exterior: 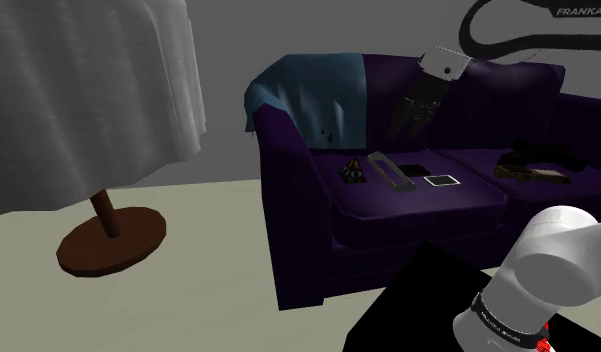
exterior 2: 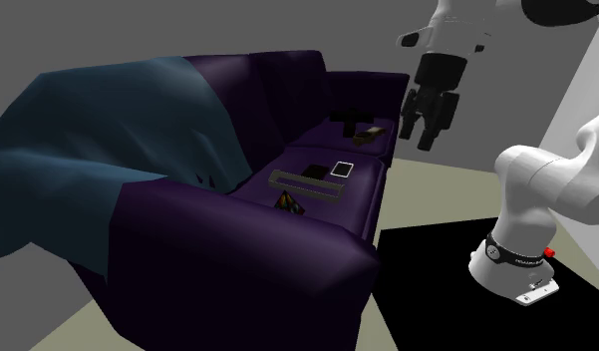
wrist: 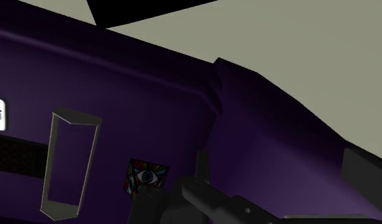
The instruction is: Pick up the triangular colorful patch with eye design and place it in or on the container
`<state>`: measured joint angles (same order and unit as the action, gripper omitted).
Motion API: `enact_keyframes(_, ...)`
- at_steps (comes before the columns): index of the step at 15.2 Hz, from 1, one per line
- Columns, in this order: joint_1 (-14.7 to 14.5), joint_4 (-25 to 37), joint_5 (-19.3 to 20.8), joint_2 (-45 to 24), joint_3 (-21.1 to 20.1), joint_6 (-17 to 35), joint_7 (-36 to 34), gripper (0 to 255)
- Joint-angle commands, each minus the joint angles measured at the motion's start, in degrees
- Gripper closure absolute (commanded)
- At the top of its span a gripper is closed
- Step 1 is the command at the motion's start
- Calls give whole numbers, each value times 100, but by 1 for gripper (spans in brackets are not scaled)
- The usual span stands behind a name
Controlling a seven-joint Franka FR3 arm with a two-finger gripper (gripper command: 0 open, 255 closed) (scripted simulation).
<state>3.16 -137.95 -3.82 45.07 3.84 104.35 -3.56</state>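
Nearest me in the shoulder view is the arm's white link (exterior: 553,255), above the black stand (exterior: 418,310). The purple sofa (exterior 2: 237,249) carries everything, and a blue blanket (exterior: 308,90) is draped over one end of it. The gripper (exterior 2: 420,135) hangs high above the seat, well apart from the objects, with its fingers spread and holding nothing.

My worry is the descent. The triangular patch (wrist: 145,178) is small and sits low on a soft-looking cushion (exterior: 418,200). I judge the fingers could dig into the fabric, or close and miss the patch. It also lies just beside the container (wrist: 54,159), so a wide approach could knock that rim.

The container is a grey, open rectangular frame, and only cushion shows inside it. The patch lies on the seat between the container and the armrest (wrist: 266,140), its eye design facing the wrist camera.
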Motion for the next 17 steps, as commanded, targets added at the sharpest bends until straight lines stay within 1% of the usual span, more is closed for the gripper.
enact_keyframes(1, 85, -283, 60, -139, 2, 593, -46, 0)
enact_keyframes(5, 251, -627, 169, -578, 13, 1678, -161, 0)
enact_keyframes(9, 419, -818, 279, -1174, 35, 2767, -298, 0)
enact_keyframes(13, 595, -850, 393, -1901, 61, 3826, -462, 0)
enact_keyframes(17, 785, -724, 522, -2717, 83, 4815, -665, 0)
